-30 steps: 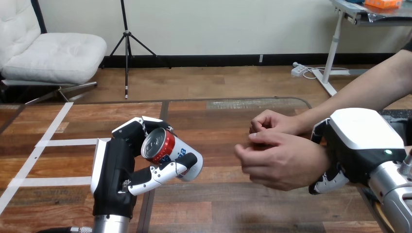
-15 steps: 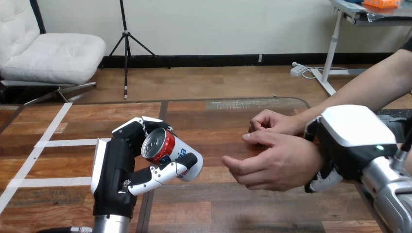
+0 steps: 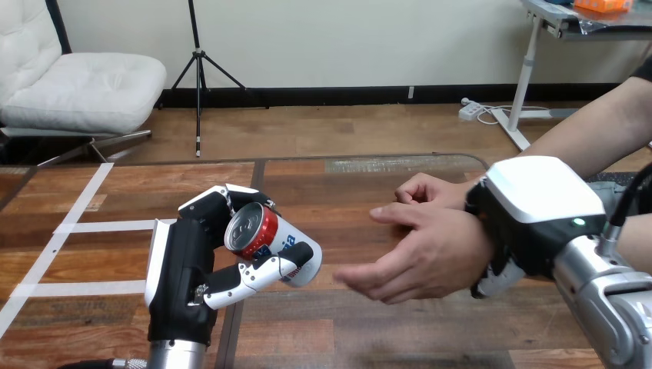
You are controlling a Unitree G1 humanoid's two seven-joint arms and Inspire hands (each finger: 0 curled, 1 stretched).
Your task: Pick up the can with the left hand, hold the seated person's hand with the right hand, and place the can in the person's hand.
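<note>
Red-and-silver aluminium can (image 3: 271,244) is in my left hand (image 3: 188,269), head view, left of centre, held clear of the brown wooden table (image 3: 369,330) and tipped so its silver top faces the camera. Fingers wrap the can body on the far side, thumb on the near side: can is gripped. White tape lines (image 3: 84,204) on the table at far left, not in play.

Right side: my right hand (image 3: 538,207), white shell up, sits over the wrist behind the person's near hand (image 3: 427,257). One fingertip (image 3: 490,283) shows beneath the wrist on the near side and a black part hooks the far side, so I read it as closed round the wrist, not the palm. The near hand reaches leftward out of that hold, fingers loosely extended; I can't tell if the palm is fully up. The person's far hand (image 3: 424,192) is curled just behind it, touching or nearly.

Can and near hand are apart, bare table between. Step in hand, my judgement: carry the can right, into the palm.

Risks:
- Palm not turned up enough: the released can rolls off onto the table.
- Can is tilted: let go early and it drops.
- Far hand crowds the path and could get bumped.
- Can rim leading into the extended fingers could jam them.
- Wrist hold pulling or squeezing too hard could twist the arm.
</note>
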